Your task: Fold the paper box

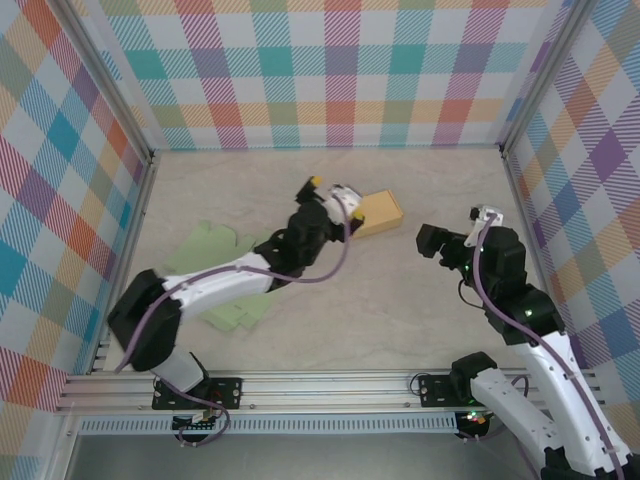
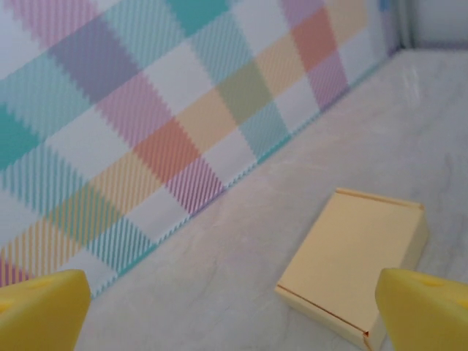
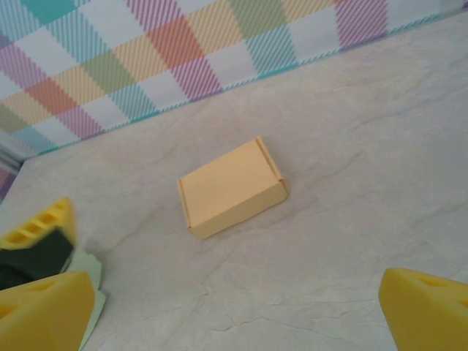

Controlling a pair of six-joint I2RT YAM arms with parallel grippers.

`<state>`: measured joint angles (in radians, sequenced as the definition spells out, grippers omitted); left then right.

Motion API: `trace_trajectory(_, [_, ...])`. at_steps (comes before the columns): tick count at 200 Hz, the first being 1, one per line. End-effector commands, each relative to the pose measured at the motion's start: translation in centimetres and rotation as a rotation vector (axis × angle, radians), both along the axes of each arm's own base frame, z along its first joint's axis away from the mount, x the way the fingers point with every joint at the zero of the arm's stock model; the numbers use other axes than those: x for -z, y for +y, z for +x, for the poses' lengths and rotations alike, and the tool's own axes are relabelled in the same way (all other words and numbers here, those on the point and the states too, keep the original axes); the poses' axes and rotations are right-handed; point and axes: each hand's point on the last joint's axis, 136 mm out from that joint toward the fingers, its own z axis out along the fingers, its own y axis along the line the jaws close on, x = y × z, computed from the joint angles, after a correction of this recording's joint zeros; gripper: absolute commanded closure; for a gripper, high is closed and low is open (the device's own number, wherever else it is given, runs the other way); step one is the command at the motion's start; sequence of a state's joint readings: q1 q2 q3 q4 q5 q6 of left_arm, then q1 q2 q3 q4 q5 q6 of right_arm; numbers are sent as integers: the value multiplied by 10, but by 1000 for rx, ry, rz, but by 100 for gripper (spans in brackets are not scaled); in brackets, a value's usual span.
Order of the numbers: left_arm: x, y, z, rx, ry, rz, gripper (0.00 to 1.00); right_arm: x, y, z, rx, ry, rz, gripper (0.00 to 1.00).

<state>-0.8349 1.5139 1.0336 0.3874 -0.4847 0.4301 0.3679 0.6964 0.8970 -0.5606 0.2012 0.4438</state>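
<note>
Since both arms are bolted at the near edge, we start there and work outward. Nearest on the left lie flat green paper sheets, partly under the left arm. We judge them spare blanks put aside, not part of the step in hand.

The left gripper reaches across the table to the left side of the box. From its wrist camera its yellow fingers stand wide apart with nothing between them. The box lies just ahead, off toward the right fingertip, so we record no hold on it. That fingertip does not touch the box corner.

The right gripper hangs to the right of the box, apart from it and pointed at it. Its fingers are likewise spread wide and hold nothing. We read this as standing off, giving the left arm room while keeping the box in sight.

The box is tan card, lying flat on the table about mid-width and well short of the checked back wall. It looks closed: lid down, edges square, no flap standing. We judge the folding done or nearly so. We cannot tell whether the tabs are tucked fully home.

Risk: the box looks light, so a nudge from the left fingertip would likely slide it.
</note>
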Motion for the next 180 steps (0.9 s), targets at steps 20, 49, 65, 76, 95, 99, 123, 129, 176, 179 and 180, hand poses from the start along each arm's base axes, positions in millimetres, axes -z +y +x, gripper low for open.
trace_trajectory(20, [21, 127, -25, -363, 145, -421, 0, 23, 68, 23, -246, 90, 123, 3])
trace_trajectory(49, [42, 199, -56, -559, 198, -597, 0, 46, 125, 38, -397, 156, 74, 6])
trace_trajectory(65, [52, 218, -71, -608, 234, -629, 0, 60, 158, 48, -482, 201, 41, 7])
trace_trajectory(76, [58, 228, -82, -640, 251, -642, 0, 72, 182, 54, -545, 238, 19, 7])
trace_trajectory(95, [71, 247, -100, -722, 270, -688, 0, 95, 219, 65, -640, 312, 5, 11])
trace_trajectory(99, [72, 251, -104, -734, 267, -706, 0, 100, 226, 68, -659, 328, 7, 11])
trace_trajectory(123, [88, 273, -127, -806, 274, -752, 0, 128, 268, 80, -780, 428, 33, 19])
trace_trajectory(129, [89, 277, -132, -814, 268, -768, 0, 134, 278, 83, -807, 444, 35, 23])
trace_trajectory(176, [97, 297, -156, -816, 222, -853, 0, 179, 325, 110, -894, 521, 32, 28])
trace_trajectory(179, [98, 299, -158, -818, 218, -854, 0, 182, 327, 110, -900, 525, 33, 28])
trace_trajectory(180, [98, 299, -158, -818, 217, -854, 0, 183, 327, 111, -900, 526, 32, 28])
